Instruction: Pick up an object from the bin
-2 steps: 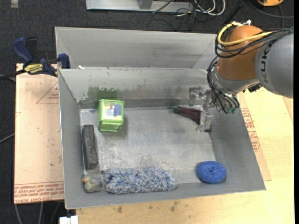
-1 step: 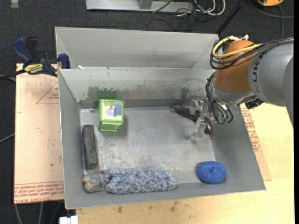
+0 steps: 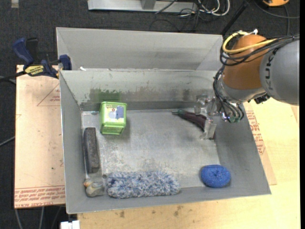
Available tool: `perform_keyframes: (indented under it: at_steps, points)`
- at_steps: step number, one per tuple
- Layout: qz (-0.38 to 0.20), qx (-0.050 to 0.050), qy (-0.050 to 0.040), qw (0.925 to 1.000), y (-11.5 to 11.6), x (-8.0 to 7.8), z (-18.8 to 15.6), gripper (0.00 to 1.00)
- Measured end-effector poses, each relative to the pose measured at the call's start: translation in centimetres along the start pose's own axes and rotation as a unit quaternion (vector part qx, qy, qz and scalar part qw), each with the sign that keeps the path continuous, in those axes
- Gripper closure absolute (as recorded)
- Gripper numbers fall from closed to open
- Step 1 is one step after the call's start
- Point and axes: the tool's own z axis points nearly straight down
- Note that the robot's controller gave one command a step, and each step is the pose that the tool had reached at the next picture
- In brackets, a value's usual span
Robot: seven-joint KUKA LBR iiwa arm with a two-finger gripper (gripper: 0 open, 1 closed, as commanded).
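My gripper (image 3: 208,129) hangs low at the right side of the bin, near the back wall. A dark purple eggplant with a green tip (image 3: 189,116) lies on the floor just to its left, its right end reaching the gripper; whether it is gripped is unclear. A blue round scrubber (image 3: 215,175) lies on the floor in front of the gripper, apart from it.
A green box (image 3: 113,118) stands at the back left. A dark grey bar (image 3: 91,150) lies along the left wall with a small grey lump (image 3: 94,188) at its near end. A fluffy blue duster head (image 3: 143,183) stretches along the front wall.
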Motion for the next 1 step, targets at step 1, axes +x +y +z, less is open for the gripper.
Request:
perform_keyframes:
  at_steps: [1]
  points:
    - [0.069,0.000,-0.0019,0.9976,0.20,-0.57,2.60,0.00]
